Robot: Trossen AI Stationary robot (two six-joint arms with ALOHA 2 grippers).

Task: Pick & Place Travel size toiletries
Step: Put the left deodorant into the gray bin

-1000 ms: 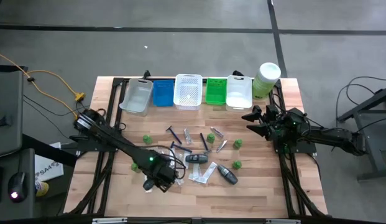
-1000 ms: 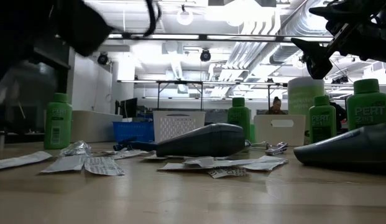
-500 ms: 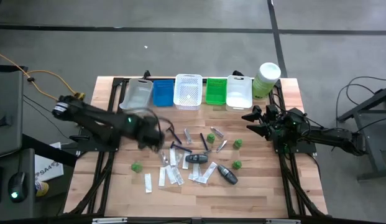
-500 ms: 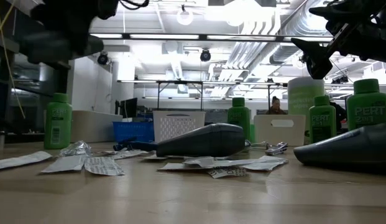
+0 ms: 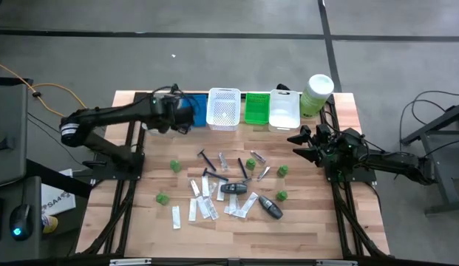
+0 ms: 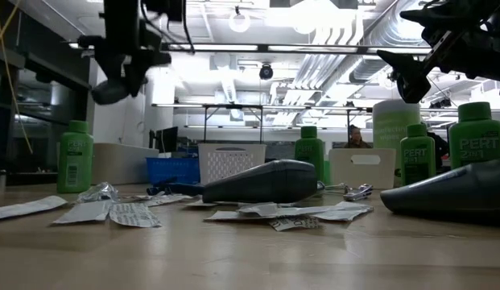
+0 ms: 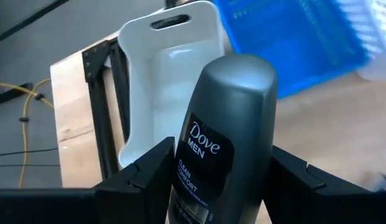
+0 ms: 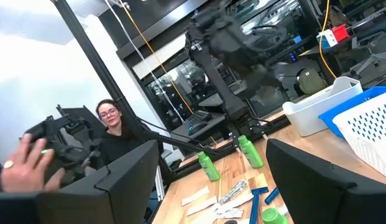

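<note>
My left gripper (image 5: 172, 116) is raised over the far-left baskets and is shut on a dark grey oval "Dove Men" bottle (image 7: 225, 134), above the clear basket (image 7: 158, 81). The low view shows the gripper (image 6: 121, 76) high up with the bottle's rounded end (image 6: 109, 92) below it. My right gripper (image 5: 303, 145) hovers open above the table's right side. On the table lie green bottles (image 5: 174, 166), two grey oval bottles (image 5: 233, 188), razors (image 5: 205, 157), white sachets (image 5: 193, 211) and silvery tubes (image 5: 263, 173). My left gripper pinches the grey bottle between its two fingers (image 7: 140, 180) by the end nearest the wrist (image 7: 196, 190), at the label. The bottle lies along the fingers, with its rounded end sticking out past them. It is lifted clear, pointing slantwise down over the clear basket.
A row of baskets stands along the far edge: clear (image 5: 162, 114), blue (image 5: 194, 109), white mesh (image 5: 223, 108), green (image 5: 256, 108) and white (image 5: 284, 109). A pale-green canister (image 5: 316, 94) is at the far right corner. A person shows in the room beyond (image 8: 109, 121).
My left gripper has risen from low over the table's near-left part and swung toward the far edge, carrying the grey bottle up with it. It now hangs over the clear and blue baskets. The right arm has kept still.
</note>
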